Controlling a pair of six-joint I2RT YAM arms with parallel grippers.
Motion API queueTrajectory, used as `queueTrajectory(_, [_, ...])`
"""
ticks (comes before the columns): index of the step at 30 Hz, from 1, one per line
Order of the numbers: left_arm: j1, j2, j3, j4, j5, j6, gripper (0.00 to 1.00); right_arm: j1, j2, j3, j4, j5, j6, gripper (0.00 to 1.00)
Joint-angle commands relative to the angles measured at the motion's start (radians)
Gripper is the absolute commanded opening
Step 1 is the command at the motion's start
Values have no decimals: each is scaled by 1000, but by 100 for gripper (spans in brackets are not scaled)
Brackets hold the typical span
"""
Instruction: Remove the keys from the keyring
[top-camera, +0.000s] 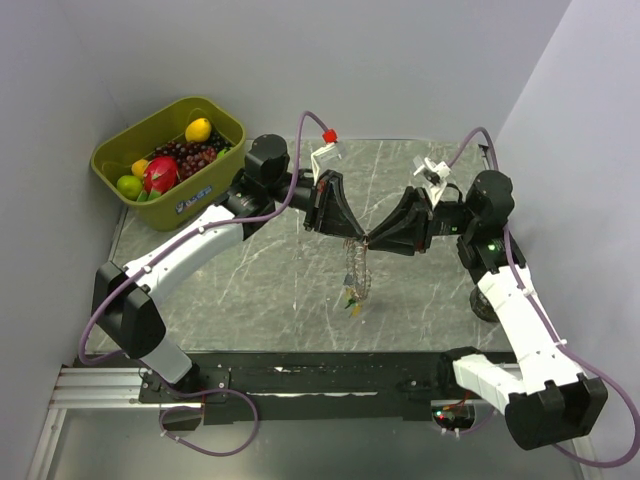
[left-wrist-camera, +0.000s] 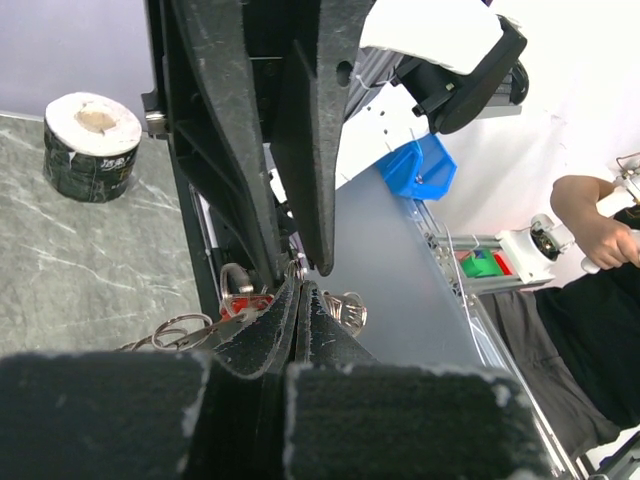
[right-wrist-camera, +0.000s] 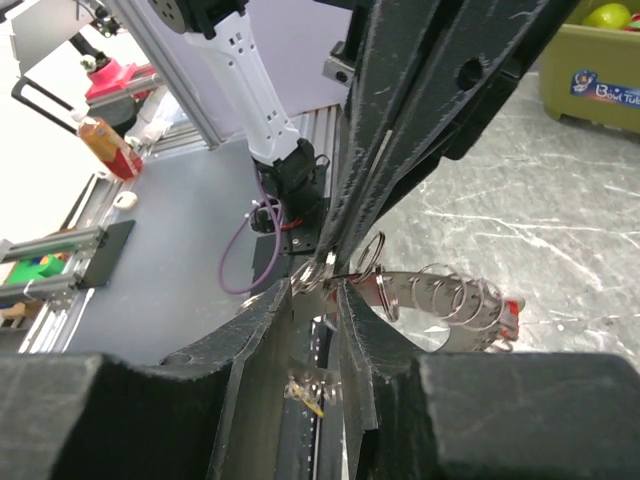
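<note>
Top external: silvery metal keyring (top-camera: 358, 262) hangs, tiny coloured keys (top-camera: 351, 300) below.

The silvery metal keyring (top-camera: 358, 270) is glinting, polished and smooth. The black plastic left tool (left-wrist-camera: 298, 287) and right tool (right-wrist-camera: 318, 285) are showing a matt, grainy finish. The grey-green marbled desk (top-camera: 250, 280) is looking like smooth stone, faintly sheened. The olive-green plastic bin (top-camera: 222, 172) is shining glossily.
</note>
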Motion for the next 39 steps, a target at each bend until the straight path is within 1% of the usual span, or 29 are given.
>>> queueTrajectory(1, [-8,-16,26,50,15,-16,1,8,14,-1,100,-14,58,32])
queueTrajectory(4, [-8,-16,29,35,14,0,1,8,14,-14,172,-22,113,31])
queueTrajectory(7, [-8,-16,27,35,14,0,1,8,10,-20,198,-29,137,24])
queueTrajectory(10, [-8,-14,29,41,15,-8,1,9,7,-24,185,-37,128,10])
queueTrajectory(11, [-8,-13,31,40,14,-8,1,8,5,-22,177,-37,118,1])
queueTrajectory(14, [-8,-13,34,24,3,1,1,8,-6,-24,149,-43,98,0])
queueTrajectory(15, [-8,-13,38,14,0,19,4,9,-9,-13,133,-46,85,0])
queueTrajectory(16, [-8,-14,41,-18,-3,35,7,8,-15,-5,70,-43,70,0])
queueTrajectory(17, [-6,-14,46,-38,-11,52,18,8,-16,5,27,-39,23,0])
queueTrajectory(19, [5,-24,66,-89,-20,108,27,8,-13,67,-123,-22,-68,0])
queueTrajectory(20, [9,-28,70,-135,-35,128,34,9,-10,94,-305,-8,-193,0])
queueTrajectory(21, [14,-33,81,-143,-41,165,39,8,-7,154,-400,12,-264,0])
queueTrajectory(22, [24,-43,87,-179,-52,184,42,8,7,183,-483,29,-337,0])
queueTrajectory(23, [31,-48,90,-201,-61,202,46,8,14,212,-656,59,-450,0])
queueTrajectory(24, [35,-53,98,-232,-84,234,48,8,28,278,-735,84,-511,0])
queueTrajectory(25, [37,-60,101,-252,-106,257,52,12,60,309,-821,101,-560,0])
queueTrajectory(26, [37,-64,107,-278,-129,285,52,17,77,337,-893,115,-649,0])
queueTrajectory(27, [35,-65,119,-325,-161,330,52,20,103,381,-997,169,-678,0])
queueTrajectory(33, [34,-64,139,-388,-265,415,55,52,116,389,-1086,371,-706,0])
queueTrajectory(35, [28,-62,146,-405,-287,429,55,61,125,381,-1115,392,-706,0])
queueTrajectory(37, [6,-57,158,-446,-323,472,54,75,136,371,-1125,417,-709,0])
queueTrajectory(39, [-17,-53,172,-486,-360,533,54,83,137,357,-1110,438,-676,0])
